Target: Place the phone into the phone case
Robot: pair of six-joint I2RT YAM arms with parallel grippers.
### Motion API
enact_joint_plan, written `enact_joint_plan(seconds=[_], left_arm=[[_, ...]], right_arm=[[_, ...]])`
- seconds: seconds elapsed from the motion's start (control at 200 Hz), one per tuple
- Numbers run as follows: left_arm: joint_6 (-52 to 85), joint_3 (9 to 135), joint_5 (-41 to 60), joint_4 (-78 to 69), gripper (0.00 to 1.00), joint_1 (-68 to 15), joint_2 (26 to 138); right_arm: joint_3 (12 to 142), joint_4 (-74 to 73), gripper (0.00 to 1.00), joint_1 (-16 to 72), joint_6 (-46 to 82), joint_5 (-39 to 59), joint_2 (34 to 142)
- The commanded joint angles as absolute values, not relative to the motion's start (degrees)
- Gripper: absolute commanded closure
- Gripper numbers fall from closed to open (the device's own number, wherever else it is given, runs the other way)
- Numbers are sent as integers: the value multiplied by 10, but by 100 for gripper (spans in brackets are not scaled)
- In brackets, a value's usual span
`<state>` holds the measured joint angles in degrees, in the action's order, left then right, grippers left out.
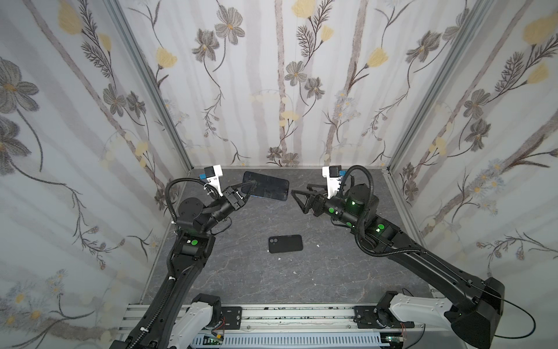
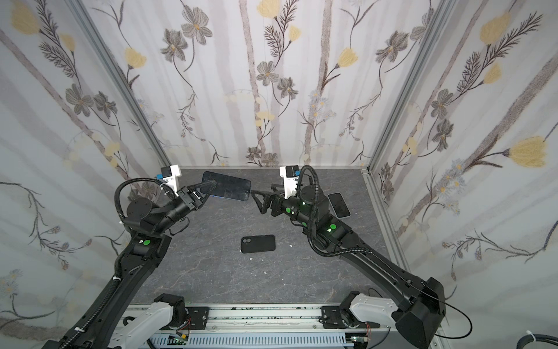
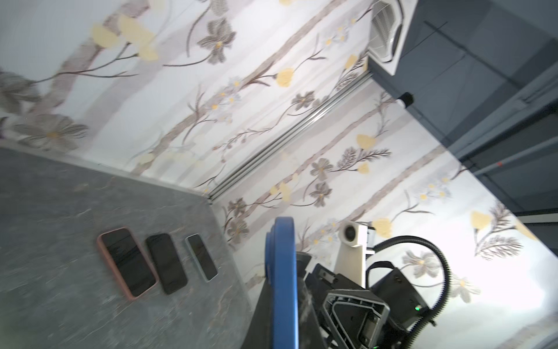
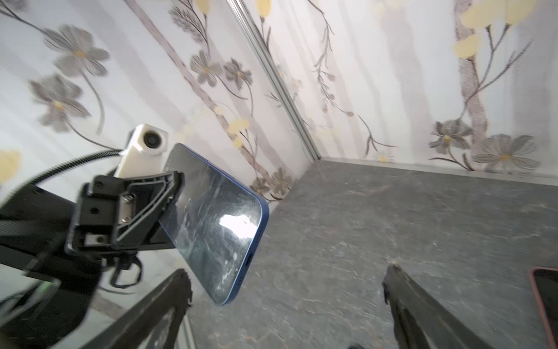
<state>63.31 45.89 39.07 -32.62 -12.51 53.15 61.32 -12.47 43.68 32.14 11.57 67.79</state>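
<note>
Phone (image 1: 267, 186): blue rim, smudged dark glass, gripped endwise by left pincer (image 1: 249, 187). Case (image 1: 285, 243): matte black, frame centre. Right pincer (image 1: 301, 191): released.

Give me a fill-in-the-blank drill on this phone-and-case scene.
1. The left gripper is ___ on the phone.
2. The right gripper, jaws apart, holds ___.
3. The phone's edge is coloured ___.
4. The ___ phone case lies flat on the table.
Missing words: shut; nothing; blue; black.
</note>
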Motion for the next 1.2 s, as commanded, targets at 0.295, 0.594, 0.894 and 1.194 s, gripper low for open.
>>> enact_joint_plan(seconds=[0.295,0.594,0.894,1.194], left_arm=[[689,475,393,-677,100,-263,617],[663,476,384,-705,100,-269,636],[630,505,407,-656,100,-268,648],[616,505,395,-627,100,-269,633]], right_arm=[[635,-338,44,435,466,301,678],[602,-294,47,436,451,306,618],[560,-303,88,435,425,284,581],[559,-329,100,436,431,337,587]])
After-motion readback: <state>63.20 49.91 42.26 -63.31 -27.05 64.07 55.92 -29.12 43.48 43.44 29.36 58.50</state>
